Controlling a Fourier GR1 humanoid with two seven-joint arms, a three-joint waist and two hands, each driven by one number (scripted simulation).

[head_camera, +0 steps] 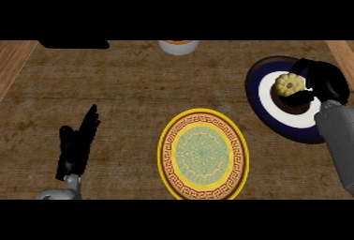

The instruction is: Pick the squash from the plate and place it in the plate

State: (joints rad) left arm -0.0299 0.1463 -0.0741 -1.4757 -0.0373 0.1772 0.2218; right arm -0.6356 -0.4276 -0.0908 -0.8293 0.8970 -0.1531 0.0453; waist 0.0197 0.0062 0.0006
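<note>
Head view: right hand (323, 79) curled round the pale yellow ribbed squash (288, 84) on the dark blue, white-centred plate (253, 91). Best lift it clear of the rim before swinging toward the yellow-rimmed patterned plate (202, 154).

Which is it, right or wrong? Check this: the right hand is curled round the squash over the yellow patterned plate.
Wrong on the plate. The head view shows the right hand curled round the squash over the dark blue and white plate at the right. The yellow patterned plate lies apart, in the middle.
</note>
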